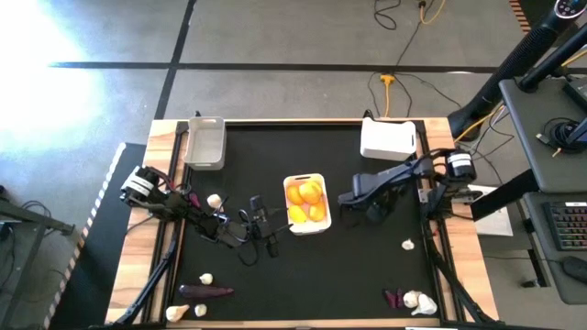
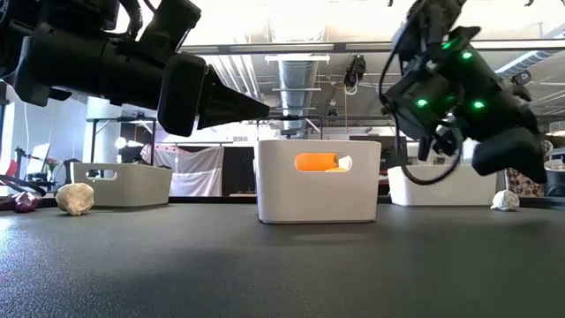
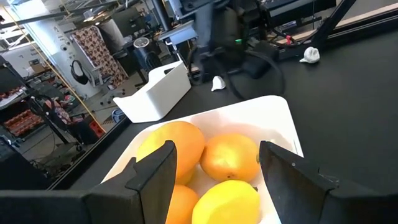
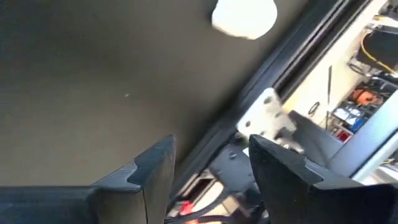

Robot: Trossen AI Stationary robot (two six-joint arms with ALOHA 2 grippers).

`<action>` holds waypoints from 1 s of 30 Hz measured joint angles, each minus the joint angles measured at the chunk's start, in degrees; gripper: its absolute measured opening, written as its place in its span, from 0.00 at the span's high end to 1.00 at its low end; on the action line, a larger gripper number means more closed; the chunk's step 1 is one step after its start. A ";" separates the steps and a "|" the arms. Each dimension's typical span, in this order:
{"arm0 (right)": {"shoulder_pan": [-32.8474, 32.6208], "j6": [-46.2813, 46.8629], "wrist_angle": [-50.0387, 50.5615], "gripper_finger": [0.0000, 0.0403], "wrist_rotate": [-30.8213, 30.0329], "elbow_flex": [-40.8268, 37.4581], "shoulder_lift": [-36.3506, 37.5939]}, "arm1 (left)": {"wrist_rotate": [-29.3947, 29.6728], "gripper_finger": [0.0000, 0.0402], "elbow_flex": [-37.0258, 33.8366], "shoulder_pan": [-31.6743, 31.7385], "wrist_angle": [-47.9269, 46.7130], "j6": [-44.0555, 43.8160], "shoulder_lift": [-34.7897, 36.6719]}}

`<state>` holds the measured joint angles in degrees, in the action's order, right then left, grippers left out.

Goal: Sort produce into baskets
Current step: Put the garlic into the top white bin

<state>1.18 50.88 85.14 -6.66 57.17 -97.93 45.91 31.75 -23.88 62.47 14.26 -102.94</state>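
A white basket [image 1: 306,203] in the middle of the table holds several yellow and orange fruits [image 3: 230,155]. My left gripper [image 3: 214,171] is open and empty, just left of this basket [image 1: 269,229], its fingers pointing over the fruits. My right gripper [image 4: 211,165] is open and empty above the mat, right of the basket [image 1: 371,209]. It faces a white garlic bulb [image 4: 244,15] that lies on the mat [image 1: 408,244]. A grey basket [image 1: 204,142] stands at the far left and a white basket [image 1: 387,139] at the far right.
More garlic bulbs lie on the mat at the left [image 1: 214,200], near left [image 1: 206,278] and near right [image 1: 422,302]. Purple vegetables lie near the front edge [image 1: 206,291] [image 1: 394,298]. A wooden rim [image 1: 165,128] borders the mat.
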 joint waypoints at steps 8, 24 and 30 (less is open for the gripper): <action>11.25 -3.29 -6.19 0.47 -5.94 -0.44 0.00 | 0.00 0.47 0.00 0.04 -0.01 0.00 0.00; 21.78 -5.97 -15.59 0.34 -8.17 -3.32 -0.70 | 0.00 0.47 0.00 0.04 -0.94 -0.02 0.02; 22.76 -5.65 -17.10 0.39 -7.87 -3.85 -0.63 | 0.00 0.47 0.00 0.04 -0.93 -0.02 0.02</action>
<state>23.94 45.23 68.04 -14.53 53.32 -98.56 45.91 31.75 -23.83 61.54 14.24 -102.91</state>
